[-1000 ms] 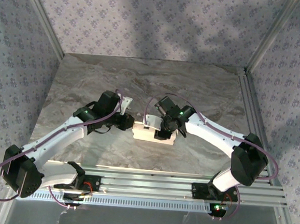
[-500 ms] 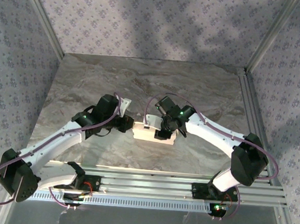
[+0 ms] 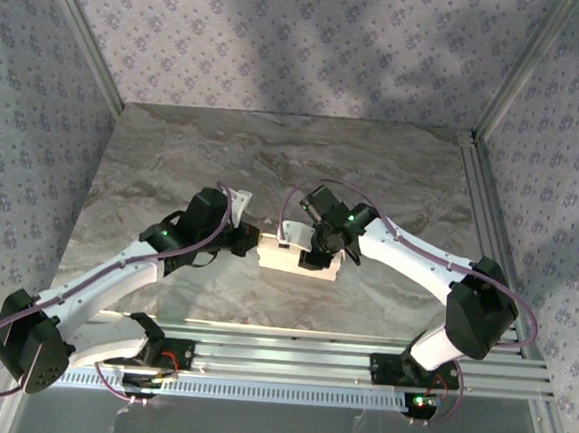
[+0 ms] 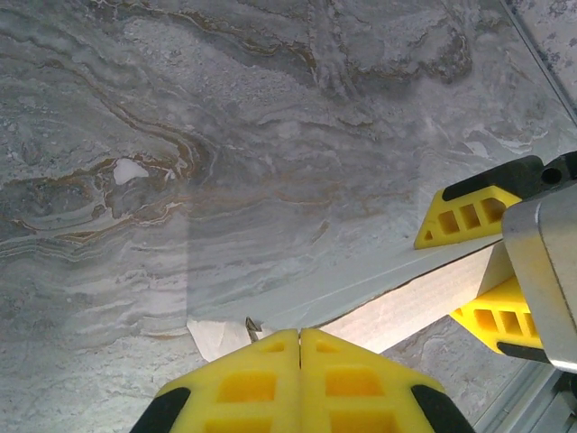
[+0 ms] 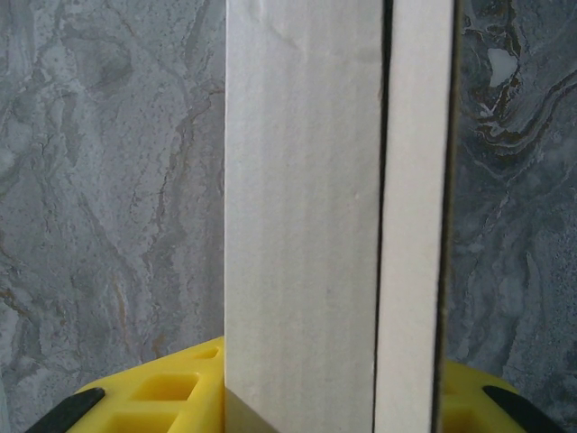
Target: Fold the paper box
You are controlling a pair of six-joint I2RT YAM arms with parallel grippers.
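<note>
Shows the paper box (image 3: 296,258) near the middle of the marble-patterned table (image 3: 393,175), partly folded into a long white bar and set between the two arms. Finds the right gripper (image 3: 318,257) clamped across it, one yellow finger on each long side; from the right wrist, reveals a dark seam running between a wide panel and a narrow one. Finds the left gripper (image 3: 244,241) at the box's left end, yellow fingertips pressed together with no gap; cannot tell whether a flap is pinched between them. Notes a small loose tab (image 4: 216,338) poking out just beside those fingertips. Appears very light: thin cardboard, fairly stiff across flat panels, ready to hinge at creases, quick to dent or buckle under a hard squeeze, and smooth enough to skid on the polished top. Probably best held gently across two opposed flat walls close to a crease, with tabs nudged at their edges rather than crushed.
</note>
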